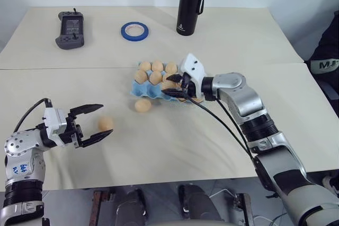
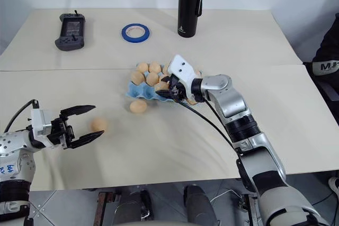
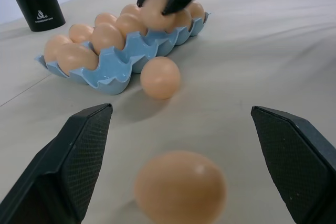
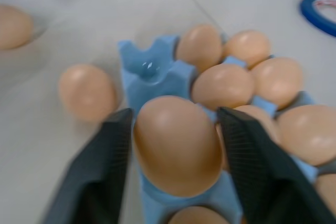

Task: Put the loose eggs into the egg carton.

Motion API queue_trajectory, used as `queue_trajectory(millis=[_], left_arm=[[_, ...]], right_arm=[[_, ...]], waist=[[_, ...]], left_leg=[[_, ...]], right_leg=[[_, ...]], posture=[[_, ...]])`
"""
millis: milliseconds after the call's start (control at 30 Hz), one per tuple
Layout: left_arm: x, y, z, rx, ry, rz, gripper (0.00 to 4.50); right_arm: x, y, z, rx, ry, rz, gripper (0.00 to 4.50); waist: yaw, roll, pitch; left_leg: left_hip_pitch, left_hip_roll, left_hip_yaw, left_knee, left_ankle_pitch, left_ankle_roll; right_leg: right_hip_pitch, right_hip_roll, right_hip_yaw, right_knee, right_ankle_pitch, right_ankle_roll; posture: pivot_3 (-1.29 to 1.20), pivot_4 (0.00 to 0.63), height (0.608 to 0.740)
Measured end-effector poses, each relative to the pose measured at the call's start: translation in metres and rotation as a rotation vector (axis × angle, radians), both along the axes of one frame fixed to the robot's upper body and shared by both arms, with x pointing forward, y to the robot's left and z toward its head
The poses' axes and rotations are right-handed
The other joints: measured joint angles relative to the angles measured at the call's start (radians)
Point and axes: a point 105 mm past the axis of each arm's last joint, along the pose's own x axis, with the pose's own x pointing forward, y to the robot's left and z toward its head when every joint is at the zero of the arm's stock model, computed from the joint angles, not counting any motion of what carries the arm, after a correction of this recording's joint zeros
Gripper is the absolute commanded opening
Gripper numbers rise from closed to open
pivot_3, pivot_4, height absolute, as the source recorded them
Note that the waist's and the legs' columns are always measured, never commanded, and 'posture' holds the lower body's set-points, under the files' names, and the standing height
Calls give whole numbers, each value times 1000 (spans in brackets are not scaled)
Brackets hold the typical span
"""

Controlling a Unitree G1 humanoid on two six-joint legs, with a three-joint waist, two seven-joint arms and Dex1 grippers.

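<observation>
Tan egg (image 4: 177, 144) sits between the right gripper (image 1: 176, 89) fingers over the egg carton (image 3: 113, 66); lower into an empty cup before letting go; left gripper (image 1: 94, 124) fingers wide

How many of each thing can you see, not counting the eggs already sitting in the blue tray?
Eggs lying on the table: 2
Egg at the right claw, over the tray: 1
Blue egg tray: 1
Blue tape roll: 1
Black bottle: 1
Grey game gadget: 1
Total: 7
</observation>
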Motion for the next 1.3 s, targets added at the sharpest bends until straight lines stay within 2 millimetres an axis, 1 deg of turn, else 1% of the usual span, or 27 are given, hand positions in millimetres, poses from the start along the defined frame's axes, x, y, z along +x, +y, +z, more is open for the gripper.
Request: queue_trajectory(millis=[33, 67, 200, 367, 433, 500, 600, 667, 733, 833, 900, 967, 1067, 1167, 1300], left_arm=[[0, 0, 0, -1, 0, 2, 4500], [0, 0, 0, -1, 0, 4, 4500], [0, 0, 0, -2, 0, 6, 4500], [2, 3, 1, -8, -9, 30, 4500], [3, 7, 6, -17, -32, 69, 4500], [3, 11, 9, -22, -49, 105, 4500], [-4, 18, 7, -19, -40, 163, 4500], [-9, 22, 7, -18, -43, 209, 4500], [-13, 28, 9, -19, -52, 260, 4500], [-26, 38, 12, -17, -64, 365, 4500], [-38, 42, 10, -24, -63, 440, 4500], [-48, 43, 5, -46, -54, 505, 4500], [-66, 31, 1, -78, -48, 554, 4500], [-75, 25, 0, -89, -42, 585, 4500], [-84, 24, 1, -84, -40, 621, 4500]], right_arm=[[-1, 0, 0, -1, -1, 7, 4025], [-1, 1, 0, -2, -1, 14, 4419], [-3, 0, 2, -2, -6, 28, 4467], [-3, -4, 5, -7, -17, 27, 4467], [-4, -14, 7, -14, -29, 25, 4467], [-14, -27, 8, -4, -29, 55, 4467], [-23, -47, 3, 6, -5, 69, 4467], [-26, -65, 0, 14, -8, 58, 4467], [-31, -75, 0, 40, -5, 65, 4467], [-45, -95, -1, 72, 25, 110, 4467], [-53, -110, -6, 75, 63, 129, 4467], [-59, -115, -8, 93, 83, 157, 4467], [-63, -120, -10, 113, 109, 184, 4467], [-63, -125, -11, 120, 122, 185, 4467], [-63, -129, -12, 118, 137, 177, 4467]], waist=[[0, 0, 0], [0, 0, 0], [0, 0, 0], [0, 0, 0], [3, 0, 0], [6, 0, 0], [7, 0, 0], [6, 0, 0], [5, 0, 0], [5, 0, 0], [6, 0, 0], [5, 1, 0], [5, 1, 0], [5, 1, 0], [4, 1, 1]], left_leg=[[0, 0, 0, 0, 0, 0], [0, 0, 0, 1, 0, 0], [0, 0, 0, 1, 0, 0], [0, 0, -1, 1, 0, 0], [0, 0, -1, 1, 0, 0], [0, 0, -2, 0, 0, -1], [0, 1, -2, 0, -1, -1], [0, 1, -2, 0, -1, -1], [1, 1, -3, 0, -1, -1], [1, 2, -8, 0, -1, -1], [2, 2, -9, 0, -2, 0], [2, 2, -9, 1, -2, 0], [2, 2, -9, 1, -2, 0], [3, 2, -11, 1, -1, 1], [3, 2, -12, 1, -2, 4]], right_leg=[[0, 0, 0, 0, 0, 0], [0, 0, 0, 1, 0, 0], [0, 0, 0, 2, 0, 0], [0, 0, -1, 3, 0, -1], [0, 0, -1, 3, 0, -1], [0, 0, -2, 1, 0, -1], [1, 0, -2, 0, 0, -1], [1, 0, -2, -1, -1, -1], [1, 0, -2, 0, -1, -1], [2, 0, -2, -1, -1, -1], [3, -1, -2, -3, -1, -1], [3, -1, -2, -3, -1, -2], [4, -1, -2, -3, -1, -2], [4, -1, -3, -3, 0, -6], [5, -3, -3, -4, 0, -12]], posture=[[0, 150, 740], [0, 150, 740], [0, 150, 740], [0, 150, 740], [0, 150, 740], [0, 150, 740], [0, 150, 740], [0, 150, 740], [0, 150, 740], [0, 150, 740], [0, 150, 740], [0, 150, 740], [0, 150, 740], [0, 150, 740], [0, 150, 740]])
